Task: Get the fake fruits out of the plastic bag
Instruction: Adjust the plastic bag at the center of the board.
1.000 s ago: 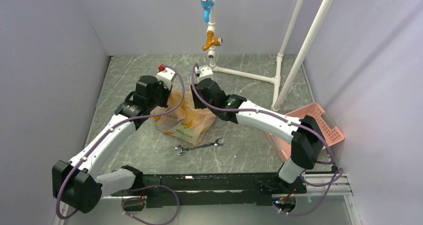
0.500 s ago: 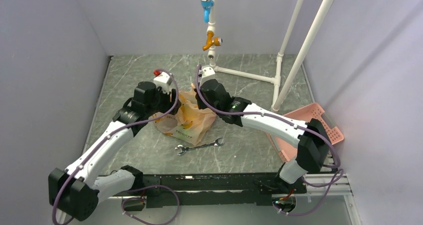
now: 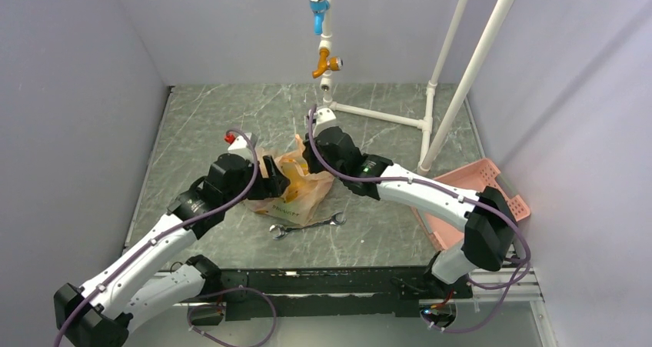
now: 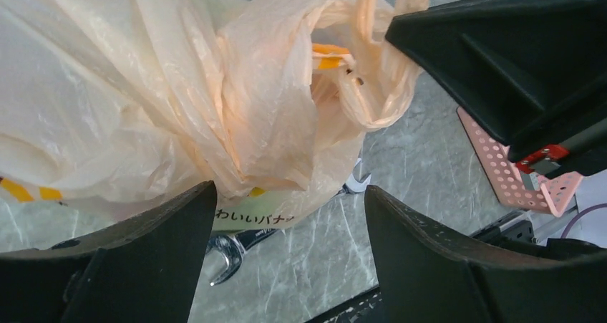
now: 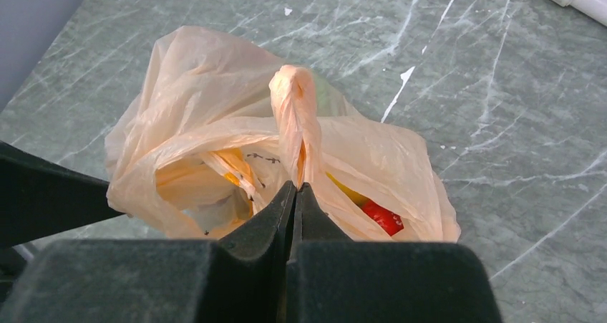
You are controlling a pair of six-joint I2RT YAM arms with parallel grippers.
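Left claw [image 4: 290,194], jaws spread wide, faces the crinkly translucent peach plastic bag [image 3: 296,193] mid-table; a glossy red fake fruit [image 5: 381,218] shows inside. A steel spanner [image 3: 306,226] lies just in front. Right claw [image 5: 295,190] pinches the bag's handle loop. A rigid pink slotted basket [image 3: 496,185] sits far right.

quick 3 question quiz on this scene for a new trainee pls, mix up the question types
1. True or false: the right fingers are pinched shut on a handle loop of the plastic bag.
2. Multiple choice: the left fingers are A) shut on a fruit, B) open, facing the bag, C) shut on a bag handle.
3. Short answer: which metal tool lies on the table between the bag and the arm bases?

Key: 1 true; 2 B; 3 the wrench.
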